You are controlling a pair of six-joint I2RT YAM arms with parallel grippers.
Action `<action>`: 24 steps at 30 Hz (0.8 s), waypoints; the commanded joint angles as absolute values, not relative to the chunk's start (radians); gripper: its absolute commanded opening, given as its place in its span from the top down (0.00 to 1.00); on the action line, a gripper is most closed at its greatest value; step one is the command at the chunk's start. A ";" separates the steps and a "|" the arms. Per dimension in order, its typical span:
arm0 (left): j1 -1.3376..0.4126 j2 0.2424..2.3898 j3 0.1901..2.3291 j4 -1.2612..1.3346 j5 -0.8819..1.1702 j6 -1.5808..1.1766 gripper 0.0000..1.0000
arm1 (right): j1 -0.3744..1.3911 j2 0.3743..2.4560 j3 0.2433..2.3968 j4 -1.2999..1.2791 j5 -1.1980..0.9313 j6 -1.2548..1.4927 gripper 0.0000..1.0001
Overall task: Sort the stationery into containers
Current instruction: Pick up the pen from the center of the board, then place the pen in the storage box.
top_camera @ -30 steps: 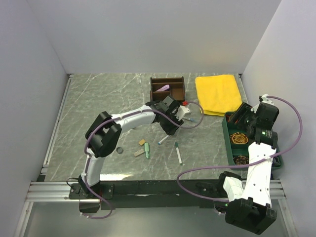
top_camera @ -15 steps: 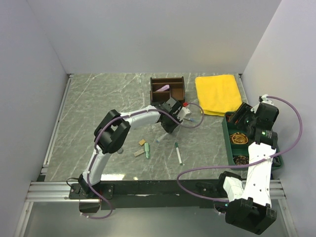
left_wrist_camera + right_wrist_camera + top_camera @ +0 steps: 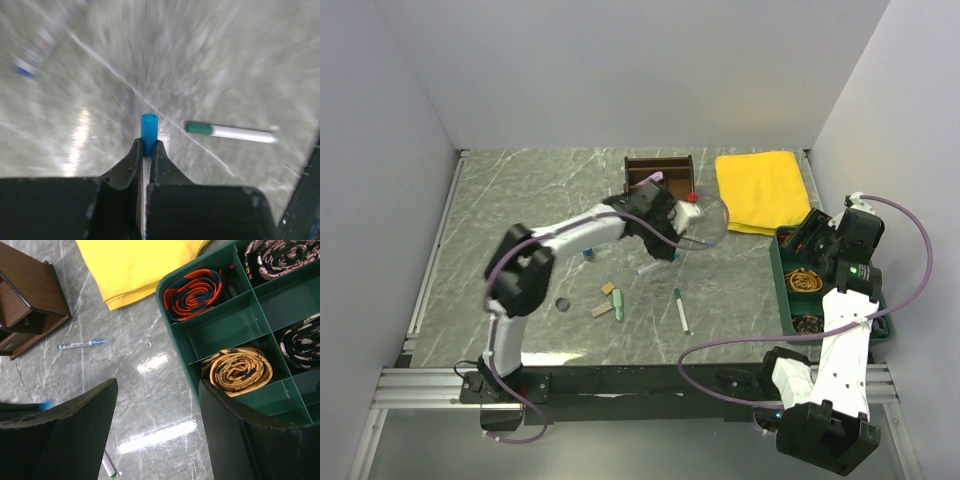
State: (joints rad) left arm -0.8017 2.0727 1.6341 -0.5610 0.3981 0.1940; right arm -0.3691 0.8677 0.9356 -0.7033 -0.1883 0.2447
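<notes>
My left gripper (image 3: 147, 145) is shut on a slim white pen with a blue cap (image 3: 149, 127), which sticks out past the fingertips above the marble table. In the top view that gripper (image 3: 665, 245) hangs just in front of the brown wooden organiser (image 3: 660, 175). On the table lie a green-capped pen (image 3: 680, 310), also in the left wrist view (image 3: 230, 132), tan erasers (image 3: 601, 310), a green eraser (image 3: 618, 302) and a tiny blue-capped bottle (image 3: 588, 254). My right gripper (image 3: 157, 425) stands open and empty beside the green divided tray (image 3: 225, 330).
A folded yellow cloth (image 3: 760, 190) lies at the back right, next to the organiser. Another blue-tipped pen (image 3: 82, 343) rests between organiser and tray. A small dark ring (image 3: 561, 304) sits left of the erasers. The tray (image 3: 788, 290) holds coiled bands.
My left gripper has shut on the blue-capped pen and lifted it up and back toward the organiser. The left arm has swung left, which uncovers the tiny bottle. The right arm has not moved.
</notes>
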 commanded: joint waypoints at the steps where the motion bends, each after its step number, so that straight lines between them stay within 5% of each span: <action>1: -0.701 1.820 1.573 -0.320 0.687 0.308 0.99 | -0.367 0.858 0.962 -0.683 -0.170 0.241 0.26; 10: -0.560 1.850 1.601 -0.298 1.040 0.659 0.99 | -0.367 0.859 0.959 -0.673 -0.184 0.256 0.26; 24: -0.474 2.039 1.713 -0.195 1.163 0.845 0.99 | -0.367 0.890 0.979 -0.693 -0.169 0.235 0.27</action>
